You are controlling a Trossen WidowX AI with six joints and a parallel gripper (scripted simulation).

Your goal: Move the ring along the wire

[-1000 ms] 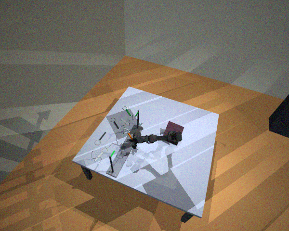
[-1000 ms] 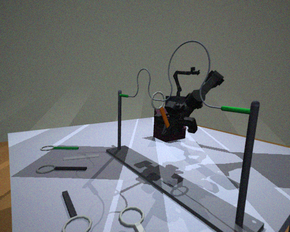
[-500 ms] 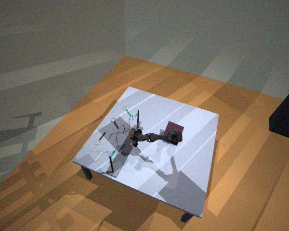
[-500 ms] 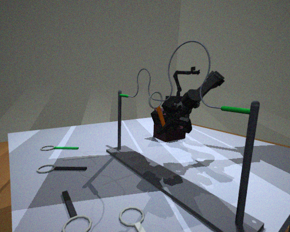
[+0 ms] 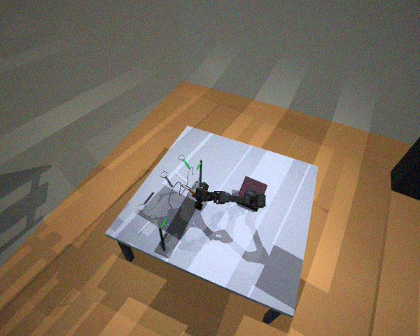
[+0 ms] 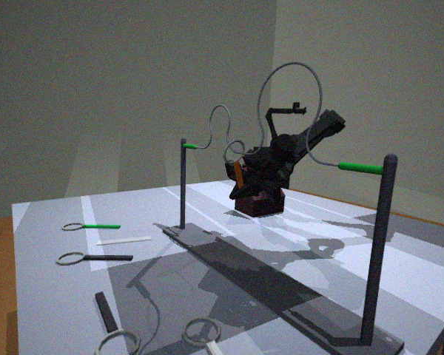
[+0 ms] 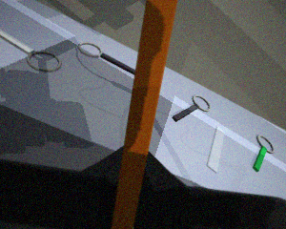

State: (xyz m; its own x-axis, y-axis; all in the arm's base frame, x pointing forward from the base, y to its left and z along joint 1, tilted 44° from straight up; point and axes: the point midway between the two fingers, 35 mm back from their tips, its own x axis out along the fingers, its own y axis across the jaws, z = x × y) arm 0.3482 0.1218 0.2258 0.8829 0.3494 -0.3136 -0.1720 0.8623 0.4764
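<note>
The orange handle (image 5: 192, 191) (image 6: 238, 174) (image 7: 150, 81) is held in my gripper (image 5: 196, 195) (image 6: 240, 186) (image 7: 133, 151), which is shut on it. The handle slants up to its ring (image 6: 225, 154). The ring appears around the thin grey wire (image 6: 294, 63), at the low bend between the small arch and the tall loop; whether they touch I cannot tell. In the exterior view one green part (image 6: 189, 146) is at the far post (image 6: 183, 183) and the other green part (image 6: 360, 168) at the near post (image 6: 377, 248). The ring is between them, off both.
The posts stand on a long dark base (image 6: 310, 302). Loose on the table lie a green-handled ring (image 6: 101, 226) (image 7: 260, 158), two black-handled rings (image 6: 107, 257) (image 6: 105, 311), a white-handled ring (image 6: 214, 347) and a white strip (image 6: 124, 241). A maroon block (image 5: 253, 185) (image 6: 252, 206) is near the arm's base.
</note>
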